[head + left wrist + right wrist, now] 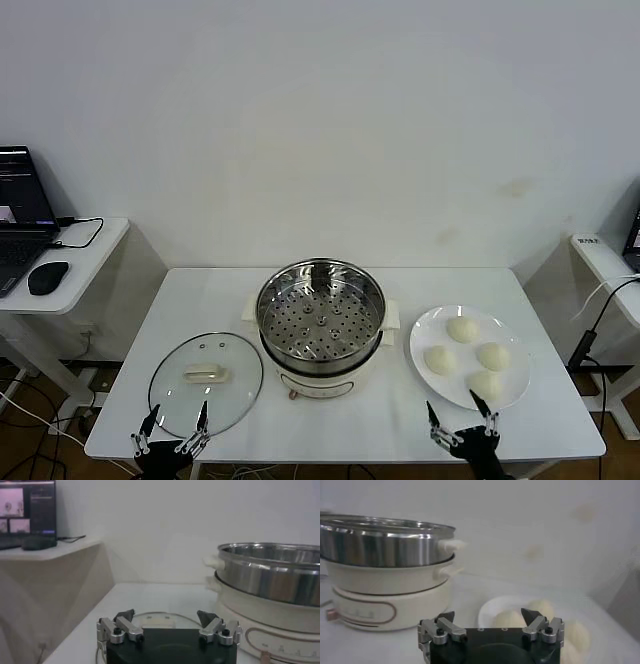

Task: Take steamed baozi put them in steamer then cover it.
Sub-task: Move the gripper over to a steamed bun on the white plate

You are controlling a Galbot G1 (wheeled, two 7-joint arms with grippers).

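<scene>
Several cream-white steamed baozi [464, 329] lie on a white plate [425, 331] at the table's right; one baozi [507, 619] shows just beyond my right gripper. The steel steamer [320, 318] stands uncovered at the centre on its cream base, with its perforated tray bare; its wall shows as steamer [270, 575] and steamer [385, 545] in the wrist views. The glass cover [206, 381] rests flat on the table to its left, and the cover [160, 620] lies just past my left gripper. My left gripper [176, 419] hovers open at the front edge before the cover, also seen as left gripper [167, 616]. My right gripper [461, 414] hangs open in front of the plate, right gripper [490, 615].
A side desk [75, 268] at the far left carries a laptop [18, 215] and a mouse [47, 277]. Another small table [603, 262] with cables stands at the far right. A white wall rises behind the white table [330, 420].
</scene>
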